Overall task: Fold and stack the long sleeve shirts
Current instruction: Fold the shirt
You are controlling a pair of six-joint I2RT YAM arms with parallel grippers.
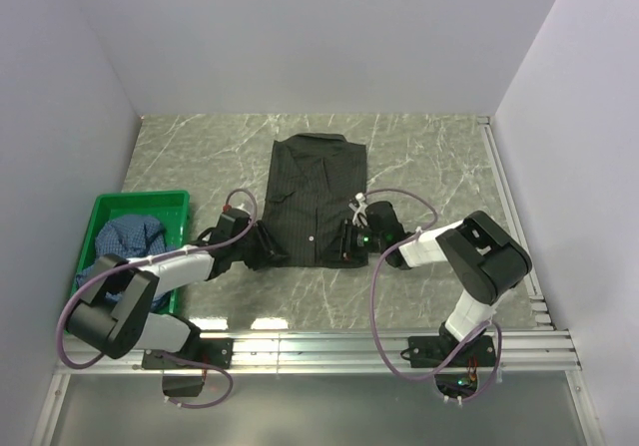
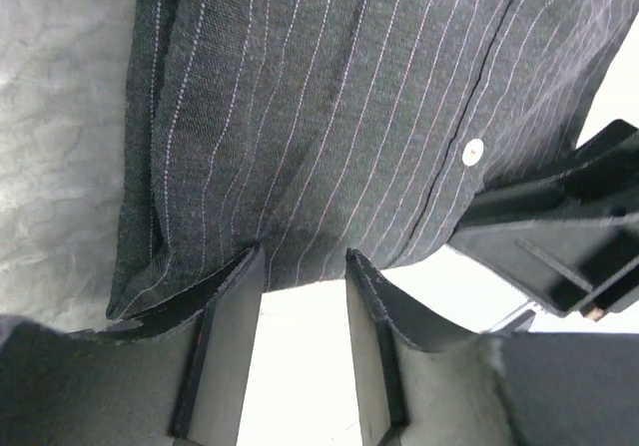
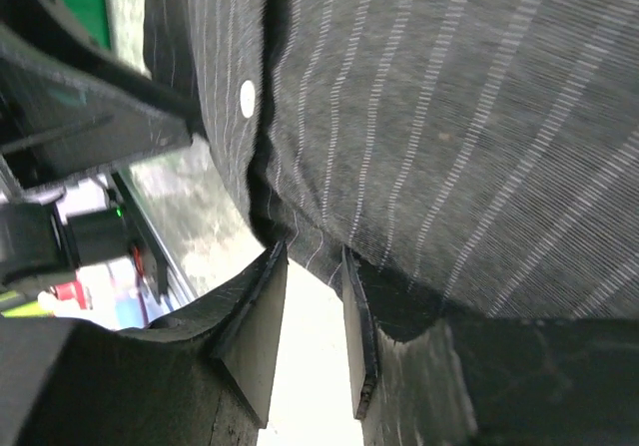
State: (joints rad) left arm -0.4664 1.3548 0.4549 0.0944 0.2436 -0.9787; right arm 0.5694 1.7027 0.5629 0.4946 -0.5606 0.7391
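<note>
Left gripper (image 2: 305, 256): astride shirt (image 1: 318, 197) hem; not clenched.
Right gripper (image 3: 314, 253): likewise.
Risk: one slips, fold skews.

Green crate (image 1: 140, 198) blocks left — table (image 1: 439, 167) right of black shirt (image 1: 315, 192) open.

Black-and-white arms (image 1: 160, 271) trail looping purple cables (image 1: 372, 296); tool fingers (image 2: 225, 336) are matte black.
</note>
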